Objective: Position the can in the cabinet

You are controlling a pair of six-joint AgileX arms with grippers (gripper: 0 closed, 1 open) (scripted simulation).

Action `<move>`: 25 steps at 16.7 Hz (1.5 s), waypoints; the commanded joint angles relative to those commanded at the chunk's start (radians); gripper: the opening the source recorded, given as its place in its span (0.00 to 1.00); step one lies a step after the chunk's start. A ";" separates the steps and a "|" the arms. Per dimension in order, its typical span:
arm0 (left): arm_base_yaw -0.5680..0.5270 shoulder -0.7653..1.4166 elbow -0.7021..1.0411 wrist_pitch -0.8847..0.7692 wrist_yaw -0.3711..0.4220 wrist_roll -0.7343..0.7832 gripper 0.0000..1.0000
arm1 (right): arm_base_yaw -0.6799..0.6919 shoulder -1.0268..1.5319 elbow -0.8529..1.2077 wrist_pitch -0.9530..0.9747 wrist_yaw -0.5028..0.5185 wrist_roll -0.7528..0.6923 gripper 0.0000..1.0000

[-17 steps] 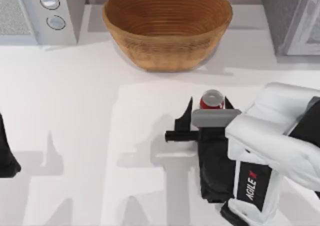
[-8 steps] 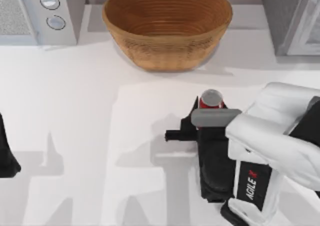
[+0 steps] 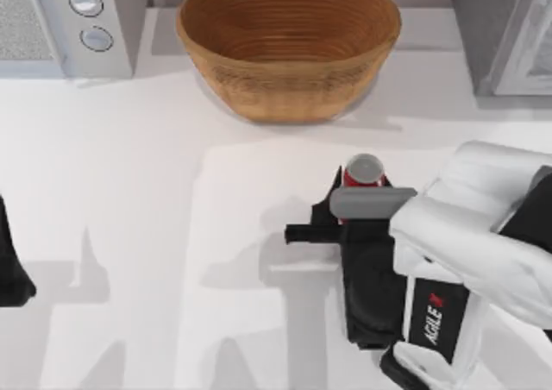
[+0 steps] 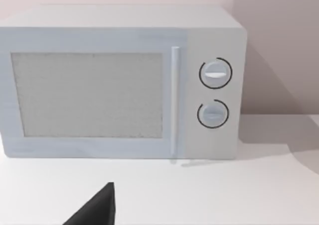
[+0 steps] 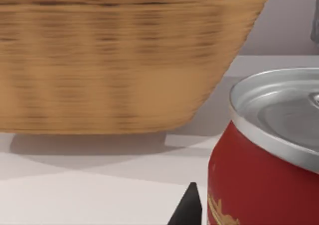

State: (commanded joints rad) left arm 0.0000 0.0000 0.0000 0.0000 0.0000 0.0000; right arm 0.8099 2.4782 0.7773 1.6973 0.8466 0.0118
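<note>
The can [image 3: 364,169] stands upright on the white table, right of centre, red with a silver-grey top. My right gripper [image 3: 360,188] reaches in from the near right and is shut on the can, with one dark finger [image 3: 333,193] tight against the can's left side. In the right wrist view the can [image 5: 264,160] is very close, with a dark fingertip [image 5: 187,209] just beside it. The cabinet [image 3: 492,28] stands at the far right corner, grey and speckled, with a pale framed door panel [image 3: 536,53]. My left gripper [image 3: 10,273] is parked at the left edge.
A large woven bowl [image 3: 289,45] sits at the back centre, just behind the can. A white appliance [image 3: 73,23] with two round knobs stands at the back left, and the left wrist view faces the appliance [image 4: 119,80]. Bare table lies between the can and the cabinet.
The right gripper's fingers have drawn in against the can's sides, and the can's top has shifted slightly toward the back. Over the last half second nothing moved.
</note>
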 joint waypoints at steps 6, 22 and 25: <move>0.000 0.000 0.000 0.000 0.000 0.000 1.00 | -0.003 -0.142 -0.008 -0.126 -0.005 0.005 0.00; 0.000 0.000 0.000 0.000 0.000 0.000 1.00 | -0.002 -0.538 -0.038 -0.514 -0.009 0.003 0.00; 0.000 0.000 0.000 0.000 0.000 0.000 1.00 | 0.001 -0.619 -0.038 -0.589 -0.007 0.006 0.00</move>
State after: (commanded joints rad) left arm 0.0000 0.0000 0.0000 0.0000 0.0000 0.0000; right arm 0.8114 1.8587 0.7392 1.1084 0.8399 0.0182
